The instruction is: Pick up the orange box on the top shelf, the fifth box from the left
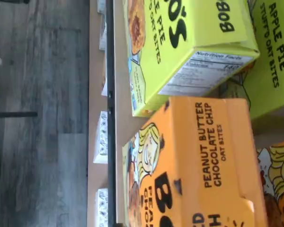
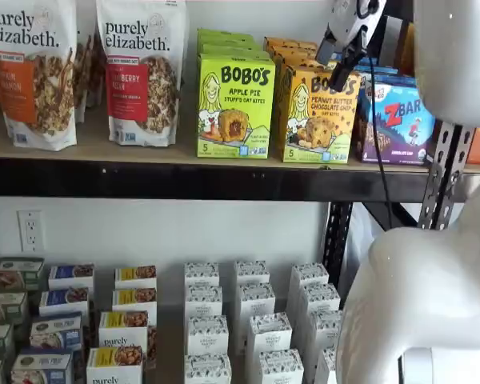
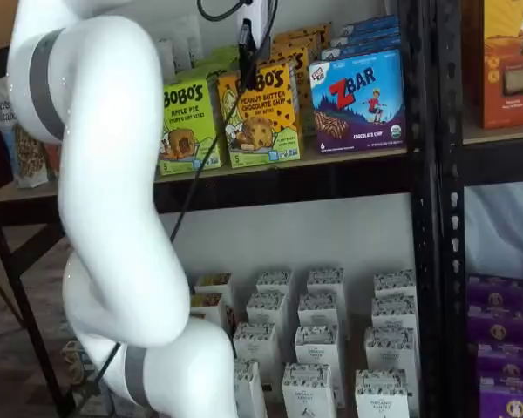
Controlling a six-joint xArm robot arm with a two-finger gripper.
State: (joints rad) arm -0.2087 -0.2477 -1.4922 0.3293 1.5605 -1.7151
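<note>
Two neighbours (image 2: 234, 104) (image 2: 402, 120) flanking orange box (image 2: 318, 114)

A white wall (image 2: 144, 228) stands behind the black metal rack (image 3: 423, 174), a power outlet (image 2: 30, 230) on it; grey wood-plank floor (image 1: 38, 113) lies below.

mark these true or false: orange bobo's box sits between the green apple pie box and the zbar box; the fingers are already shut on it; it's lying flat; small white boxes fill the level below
1. The orange box stands between the green Apple Pie box and the Zbar box. True.
2. The gripper is shut on it. False: it hangs at the box's upper edge; its state cannot be told.
3. The orange box lies flat. False: it stands upright on the top shelf.
4. Small white boxes fill the level below. True.
</note>
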